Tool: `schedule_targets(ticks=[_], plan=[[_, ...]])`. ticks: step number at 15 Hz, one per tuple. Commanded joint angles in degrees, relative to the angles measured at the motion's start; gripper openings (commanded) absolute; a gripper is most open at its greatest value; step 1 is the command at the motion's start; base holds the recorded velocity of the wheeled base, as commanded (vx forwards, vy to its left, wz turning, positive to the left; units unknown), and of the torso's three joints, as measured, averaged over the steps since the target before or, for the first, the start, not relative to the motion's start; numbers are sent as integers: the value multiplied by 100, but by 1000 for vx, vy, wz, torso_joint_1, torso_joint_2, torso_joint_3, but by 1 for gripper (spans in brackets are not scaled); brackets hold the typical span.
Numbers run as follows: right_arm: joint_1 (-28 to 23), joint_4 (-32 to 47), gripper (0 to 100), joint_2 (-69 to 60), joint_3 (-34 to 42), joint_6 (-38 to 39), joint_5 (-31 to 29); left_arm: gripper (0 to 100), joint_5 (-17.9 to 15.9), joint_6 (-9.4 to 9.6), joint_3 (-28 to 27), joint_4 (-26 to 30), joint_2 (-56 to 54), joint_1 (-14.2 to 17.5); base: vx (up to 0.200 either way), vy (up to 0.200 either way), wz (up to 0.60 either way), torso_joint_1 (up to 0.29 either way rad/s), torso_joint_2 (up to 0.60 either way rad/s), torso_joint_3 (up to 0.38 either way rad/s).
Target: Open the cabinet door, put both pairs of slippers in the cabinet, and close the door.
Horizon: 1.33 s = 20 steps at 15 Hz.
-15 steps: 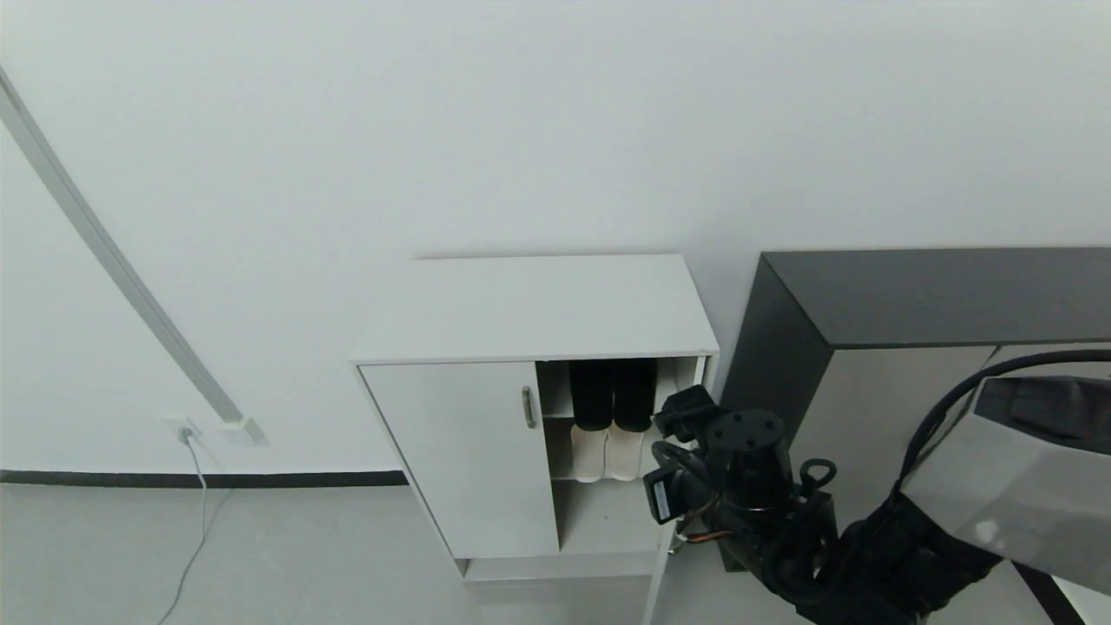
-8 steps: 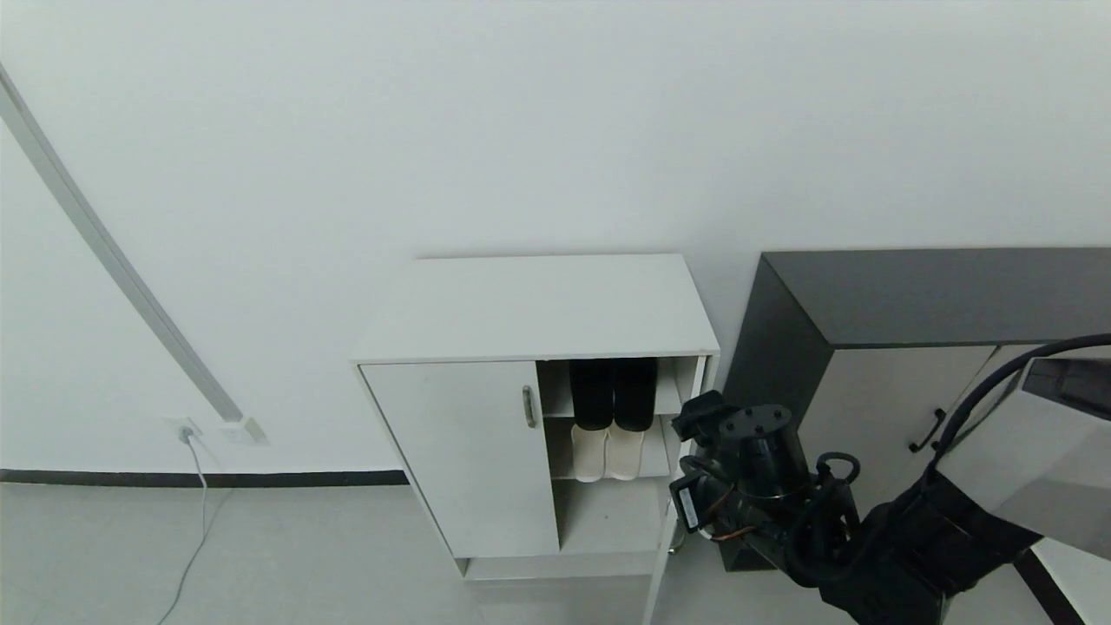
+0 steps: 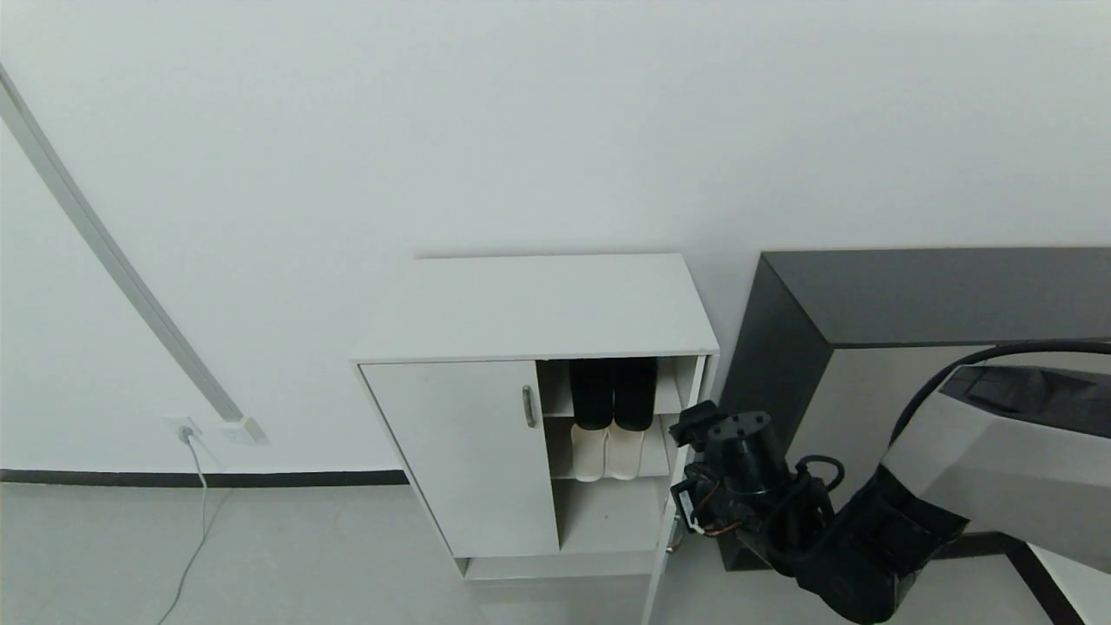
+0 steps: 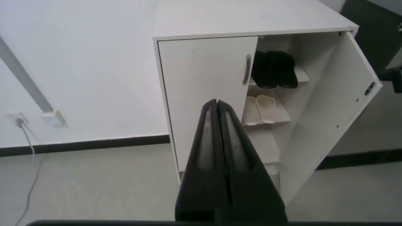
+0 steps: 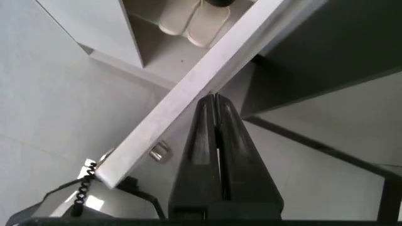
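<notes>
A white cabinet [image 3: 538, 304] stands against the far wall, left door shut, right door [image 4: 333, 107] swung out toward the near side. Black slippers [image 3: 613, 392] sit on the upper shelf, white slippers [image 3: 607, 451] below. The right gripper [image 5: 212, 100], fingers pressed together, is just right of the open door, possibly touching it. The left gripper [image 4: 217, 103], also pinched together and empty, hangs in front. The door looks stiff, light and smooth; pushing near its free edge should swing it easily.
</notes>
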Motion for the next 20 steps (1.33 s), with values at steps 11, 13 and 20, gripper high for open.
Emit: schedule_targets(ticks=[11, 13, 20], plan=[[136, -3450, 0, 609, 938, 723, 1990, 0, 5, 6, 1, 2, 7, -1, 0, 0, 0, 0, 0, 0], [145, -3581, 0, 609, 1052, 688, 2113, 0, 5, 6, 1, 2, 7, -1, 0, 0, 0, 0, 0, 0], [197, -3634, 0, 635, 1052, 670, 2113, 0, 5, 6, 1, 2, 7, -1, 29, 0, 0, 1, 0, 0]])
